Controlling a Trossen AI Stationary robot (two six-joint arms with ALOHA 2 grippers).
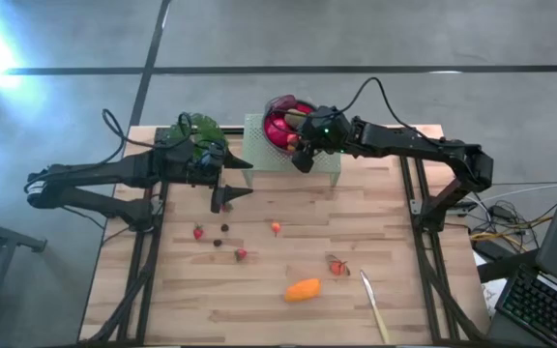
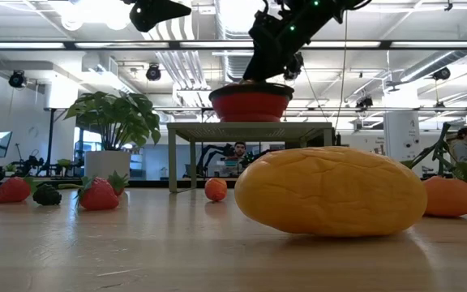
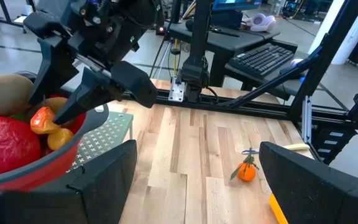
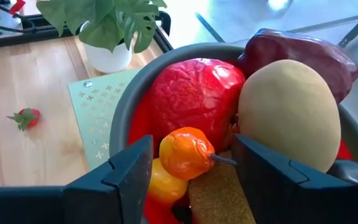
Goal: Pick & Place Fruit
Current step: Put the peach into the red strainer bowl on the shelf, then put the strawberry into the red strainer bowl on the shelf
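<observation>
- Nearest the low camera, the orange oval (image 2: 331, 191) lies on the table (image 1: 259, 300).
- Strawberries (image 2: 97, 193) scattered behind it.
- My right gripper (image 4: 188, 165), fingers apart, hovers over the red bowl (image 2: 250, 103), straddling a small orange fruit (image 4: 186, 152).
- My left gripper (image 1: 230, 193) waits open near the plant (image 1: 199, 130).

The table (image 1: 259, 290) is pale wood in light and tan strips. On it lie an orange oval (image 1: 303, 289), red strawberries (image 1: 198, 232) with green caps, a dark berry (image 1: 225, 228) and a cream utensil (image 1: 375, 307). At the far edge, a pale green stand (image 4: 92, 118) patterned with small crosses carries a red bowl (image 2: 250, 104) with a grey rim, heaped with crimson, maroon, tan, brown and orange-yellow fruit (image 4: 186, 151). The plant (image 4: 107, 22) is leafy green in a white pot. Both arms are black.
</observation>
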